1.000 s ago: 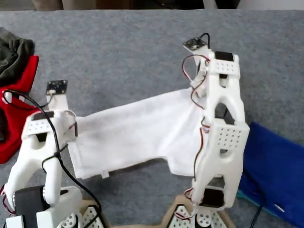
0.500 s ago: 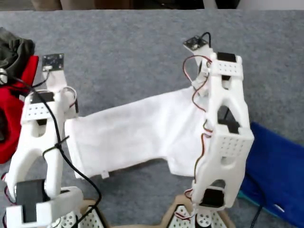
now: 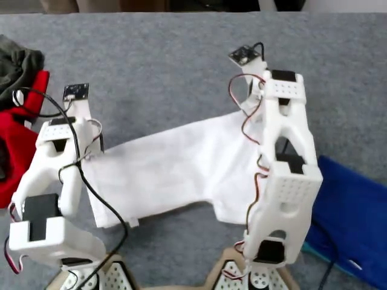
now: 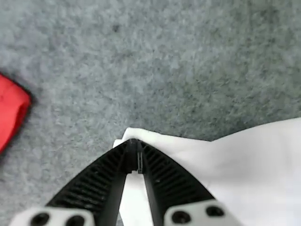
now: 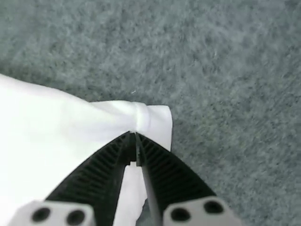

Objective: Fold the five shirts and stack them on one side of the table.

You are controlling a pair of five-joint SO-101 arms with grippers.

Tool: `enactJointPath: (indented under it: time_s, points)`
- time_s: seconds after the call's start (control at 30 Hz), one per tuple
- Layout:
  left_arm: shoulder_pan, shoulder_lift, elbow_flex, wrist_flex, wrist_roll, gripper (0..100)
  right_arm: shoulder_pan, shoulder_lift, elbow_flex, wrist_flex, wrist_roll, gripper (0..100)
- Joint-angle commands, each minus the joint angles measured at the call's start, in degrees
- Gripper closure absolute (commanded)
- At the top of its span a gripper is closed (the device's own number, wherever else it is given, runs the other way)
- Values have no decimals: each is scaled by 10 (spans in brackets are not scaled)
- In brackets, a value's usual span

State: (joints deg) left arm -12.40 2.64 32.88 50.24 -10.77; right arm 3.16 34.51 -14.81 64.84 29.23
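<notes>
Bright, even, seemingly overhead light nearly washes out the white shirt (image 3: 175, 163).

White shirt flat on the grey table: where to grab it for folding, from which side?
Take the white fabric shirt by its two far corners, from above: it lies flat, so only corners give a lip. The left pincer and right pincer are each shut on one.

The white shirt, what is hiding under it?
The white shirt lies on the grey table, which shows around it. Anything beneath is covered by the cloth. The left pincer and right pincer each pinch a corner.
</notes>
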Motion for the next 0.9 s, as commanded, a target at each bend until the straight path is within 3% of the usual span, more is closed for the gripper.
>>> enactJointPath:
  time_s: [0.0, 0.4, 0.77, 0.87]
  points:
    - [-11, 7, -33, 4, 4, 980, -3, 15, -24, -10, 2, 992]
    - [-81, 59, -87, 8, -1, 980, 21, 123, -184, 96, 2, 993]
    - [-108, 58, -97, 10, 3, 980, 19, 127, -189, 99, 4, 993]
    - [-108, 50, -134, 41, 8, 980, 20, 126, -189, 99, 4, 993]
